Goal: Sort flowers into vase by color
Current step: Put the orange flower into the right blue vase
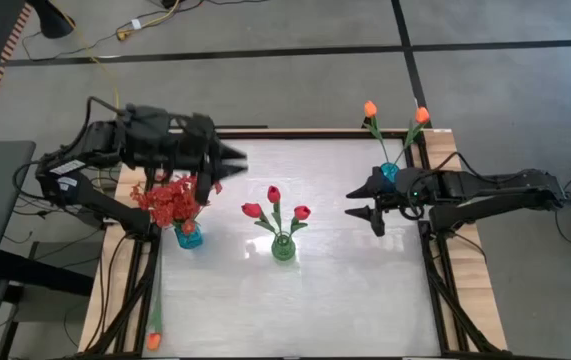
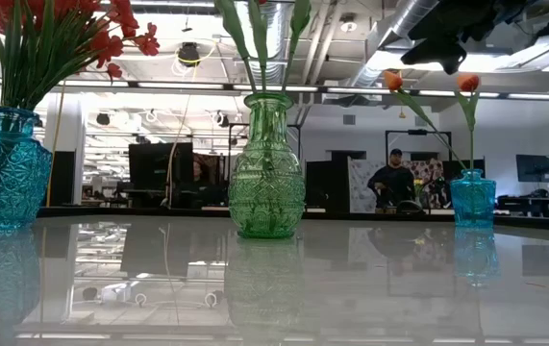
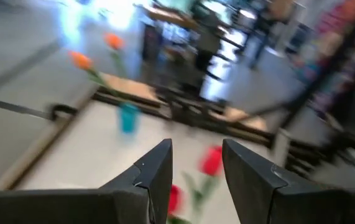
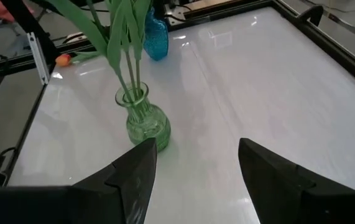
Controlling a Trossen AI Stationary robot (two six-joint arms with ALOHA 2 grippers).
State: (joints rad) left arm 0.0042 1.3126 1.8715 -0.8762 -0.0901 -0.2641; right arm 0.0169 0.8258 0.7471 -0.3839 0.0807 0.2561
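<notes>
Both arms hover over the table (image 1: pixel 345 290), jaws apart and empty: left gripper (image 1: pixel 237 165) above the red sprays (image 1: pixel 170 200), right gripper (image 1: pixel 363 200) beside the orange tulips (image 1: pixel 395 118); red tulips (image 1: pixel 275 208) stand between.

Three vases (image 1: pixel 283 247) — two blue, one green, three red tulips (image 1: pixel 273 194), three orange tulips (image 1: pixel 370 108), one red spray (image 1: pixel 170 200)
</notes>
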